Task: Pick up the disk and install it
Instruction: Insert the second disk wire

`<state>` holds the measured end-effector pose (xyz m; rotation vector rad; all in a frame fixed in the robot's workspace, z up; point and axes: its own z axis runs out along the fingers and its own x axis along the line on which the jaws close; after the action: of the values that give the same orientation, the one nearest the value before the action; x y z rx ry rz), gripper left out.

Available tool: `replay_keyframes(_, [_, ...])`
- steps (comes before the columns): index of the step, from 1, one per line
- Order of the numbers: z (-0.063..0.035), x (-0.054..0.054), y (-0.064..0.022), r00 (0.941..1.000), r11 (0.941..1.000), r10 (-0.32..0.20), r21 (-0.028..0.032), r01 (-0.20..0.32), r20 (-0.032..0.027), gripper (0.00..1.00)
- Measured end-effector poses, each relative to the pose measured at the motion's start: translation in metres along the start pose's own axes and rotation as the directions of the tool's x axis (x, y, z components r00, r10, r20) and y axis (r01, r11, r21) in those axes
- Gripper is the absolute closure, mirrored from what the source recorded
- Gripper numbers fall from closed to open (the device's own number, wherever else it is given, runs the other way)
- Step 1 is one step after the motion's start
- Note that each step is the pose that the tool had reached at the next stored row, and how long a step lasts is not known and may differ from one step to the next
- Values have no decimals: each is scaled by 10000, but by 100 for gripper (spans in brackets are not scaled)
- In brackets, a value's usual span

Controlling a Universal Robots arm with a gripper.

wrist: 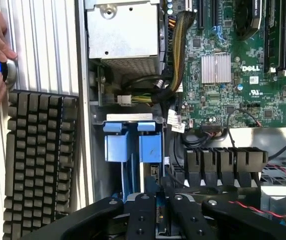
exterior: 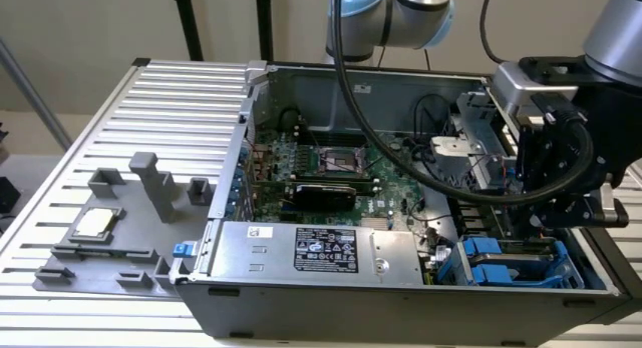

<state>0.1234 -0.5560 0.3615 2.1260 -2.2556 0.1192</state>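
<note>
Disk [wrist: 133, 145] sits inside blue cage, end effector [wrist: 158, 210] just above.

"DELL" on the motherboard [wrist: 243, 75]; power-supply label [exterior: 326, 250] seemingly illegible.

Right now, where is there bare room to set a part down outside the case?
The ribbed table is bare behind the grey fixture, up to the case wall. The fixture itself is crowded with posts and a chip. Inside the case, the blue drive cage corner under the gripper is tight.
</note>
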Motion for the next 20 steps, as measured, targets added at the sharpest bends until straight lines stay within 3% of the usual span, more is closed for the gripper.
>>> replay_keyframes(8, [89,13,45,10000,9990,36,446,-37,29,100])
replay_keyframes(15, [150,10,77,10000,9979,53,650,-56,45,100])
replay_keyframes(20, [177,9,96,10000,9972,61,744,-65,56,100])
